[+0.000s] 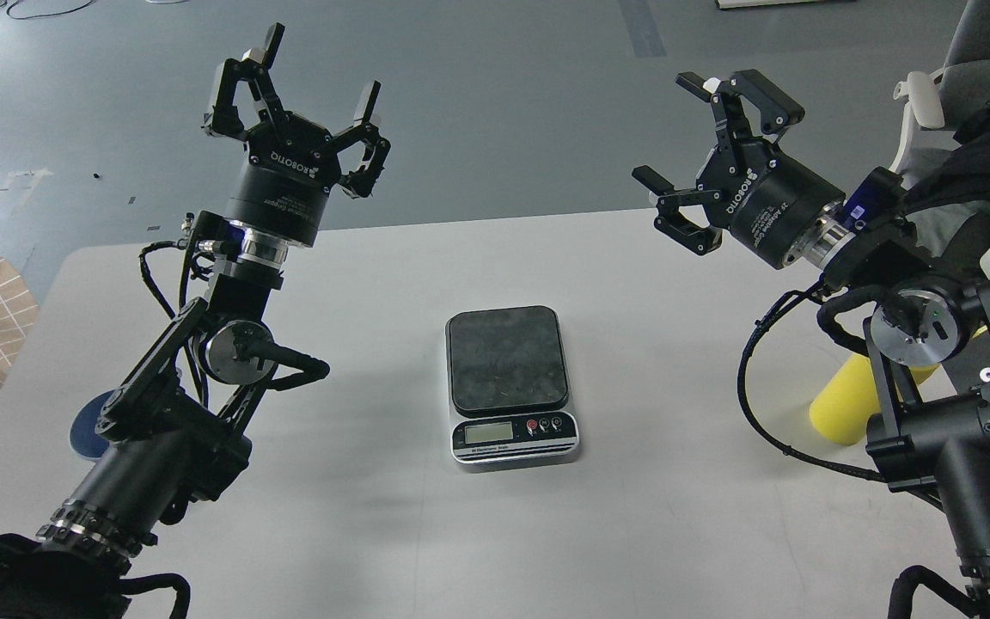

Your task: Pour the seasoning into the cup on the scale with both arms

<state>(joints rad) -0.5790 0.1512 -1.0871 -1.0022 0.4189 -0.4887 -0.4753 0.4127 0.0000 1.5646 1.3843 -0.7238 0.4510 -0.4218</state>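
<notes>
The seasoning bottle (847, 404) stands upright at your right, near the table's right edge, and only its yellow lower body shows, because your right arm (933, 344) crosses in front of it. Your right gripper (688, 142) hangs in the air above the table's far right part, its fingers spread wide and empty, well apart from the bottle. Your left gripper (306, 86) is raised over the table's far left edge, pointing up and away from you, fingers also spread with nothing between them. Below it, your left arm (203, 344) covers most of the cup (82, 430); you see only a sliver of dusty blue at the arm's left side, on the table near its left edge. Between the two arms, the scale (512, 387) sits flat on the white table (650, 533), its dark plate bare and its display facing you.
</notes>
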